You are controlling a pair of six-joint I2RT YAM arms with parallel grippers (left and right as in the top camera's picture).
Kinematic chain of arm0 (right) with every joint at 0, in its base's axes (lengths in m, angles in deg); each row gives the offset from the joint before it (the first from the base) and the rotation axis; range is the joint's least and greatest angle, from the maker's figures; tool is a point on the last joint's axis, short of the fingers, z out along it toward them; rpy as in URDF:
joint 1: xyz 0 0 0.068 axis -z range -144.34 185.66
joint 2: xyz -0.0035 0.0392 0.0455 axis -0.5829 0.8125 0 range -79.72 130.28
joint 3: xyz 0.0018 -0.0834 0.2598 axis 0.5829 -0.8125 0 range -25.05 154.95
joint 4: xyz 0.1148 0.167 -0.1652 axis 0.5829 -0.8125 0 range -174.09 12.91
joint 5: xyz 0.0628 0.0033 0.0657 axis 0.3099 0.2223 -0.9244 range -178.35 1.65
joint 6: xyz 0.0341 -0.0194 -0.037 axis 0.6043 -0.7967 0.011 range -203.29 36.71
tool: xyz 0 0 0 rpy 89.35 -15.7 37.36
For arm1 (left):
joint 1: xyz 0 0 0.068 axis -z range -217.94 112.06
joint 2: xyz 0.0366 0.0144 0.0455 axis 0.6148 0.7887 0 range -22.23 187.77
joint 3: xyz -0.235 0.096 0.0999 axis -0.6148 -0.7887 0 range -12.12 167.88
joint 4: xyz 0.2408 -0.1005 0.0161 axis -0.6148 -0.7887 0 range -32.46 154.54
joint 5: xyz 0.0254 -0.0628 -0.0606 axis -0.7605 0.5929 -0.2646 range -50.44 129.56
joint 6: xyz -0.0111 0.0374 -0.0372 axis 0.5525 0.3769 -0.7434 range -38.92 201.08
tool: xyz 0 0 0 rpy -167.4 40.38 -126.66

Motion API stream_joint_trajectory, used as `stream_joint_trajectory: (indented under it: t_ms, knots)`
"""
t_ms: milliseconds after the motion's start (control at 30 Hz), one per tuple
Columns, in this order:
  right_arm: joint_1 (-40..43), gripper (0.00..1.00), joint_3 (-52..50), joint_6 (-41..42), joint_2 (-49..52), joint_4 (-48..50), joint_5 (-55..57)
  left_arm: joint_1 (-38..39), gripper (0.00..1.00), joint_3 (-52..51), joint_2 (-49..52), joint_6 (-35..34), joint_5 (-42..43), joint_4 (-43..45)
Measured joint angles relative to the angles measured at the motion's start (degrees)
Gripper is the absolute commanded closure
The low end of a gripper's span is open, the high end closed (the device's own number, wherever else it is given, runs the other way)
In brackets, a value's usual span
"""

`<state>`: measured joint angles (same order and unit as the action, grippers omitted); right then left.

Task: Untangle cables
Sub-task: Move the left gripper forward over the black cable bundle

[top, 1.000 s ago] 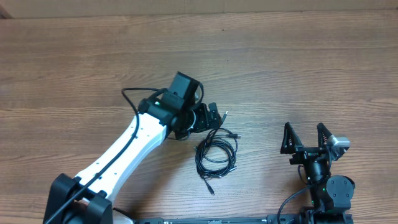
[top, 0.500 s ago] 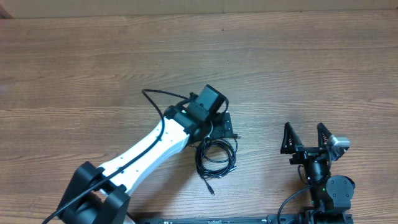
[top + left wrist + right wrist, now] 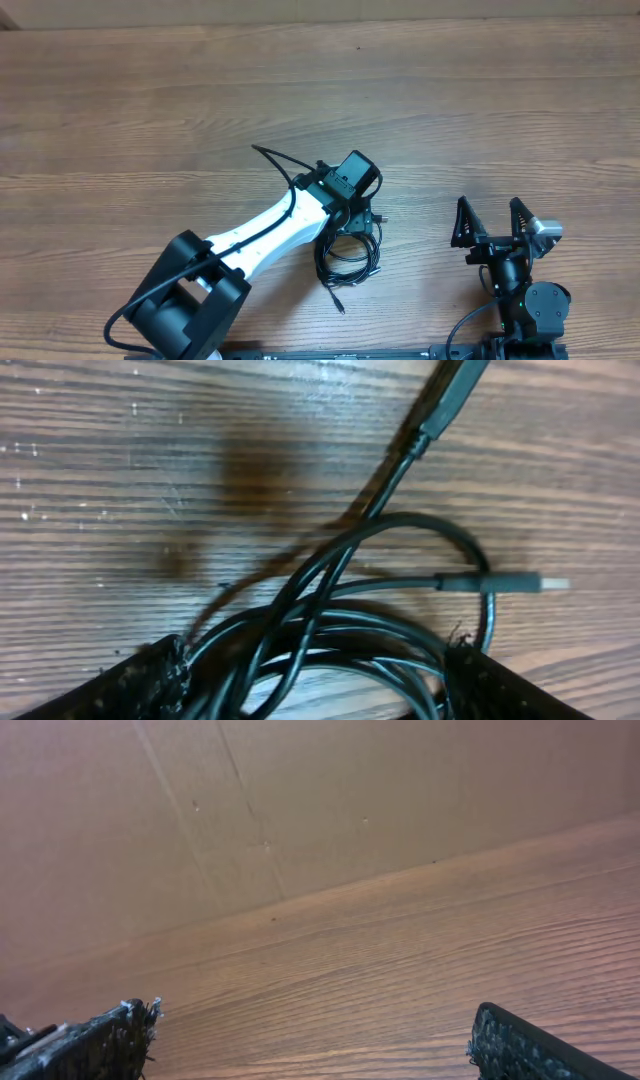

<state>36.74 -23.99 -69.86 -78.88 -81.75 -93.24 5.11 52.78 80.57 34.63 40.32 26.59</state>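
Note:
The cables (image 3: 348,252) are thin black cords coiled in a loose bundle on the wooden table, right of centre near the front, with a plug end (image 3: 340,305) trailing toward the front. In the left wrist view the cables (image 3: 330,625) loop between the two open fingers of my left gripper (image 3: 315,680), with one plug (image 3: 500,583) pointing right and another (image 3: 445,405) at the top. In the overhead view my left gripper (image 3: 362,222) sits over the top of the bundle. My right gripper (image 3: 490,222) is open and empty at the front right, away from the cables; it also shows in the right wrist view (image 3: 310,1040).
The left arm (image 3: 260,235) reaches diagonally from the front left to the bundle. A brown cardboard wall (image 3: 300,810) stands beyond the table's far edge. Bare wooden table (image 3: 150,110) lies to the left and back.
My left gripper has moved right and toward the front, from beside the bundle's upper left to over its top, with the cords now between its fingers. The right arm has not moved.

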Motion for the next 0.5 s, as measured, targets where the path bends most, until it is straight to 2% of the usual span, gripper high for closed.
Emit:
stream_joint_trajectory:
  t_ms: [267,500]
  knots:
    - [0.02,0.00,0.00,0.00,0.00,0.00,-0.02,0.00,0.21,0.09,0.07,13.92,-0.20,-4.96]
    - [0.00,0.00,0.00,0.00,0.00,0.00,-0.02,0.00,0.32,0.09,0.09,28.96,-0.22,-5.05]
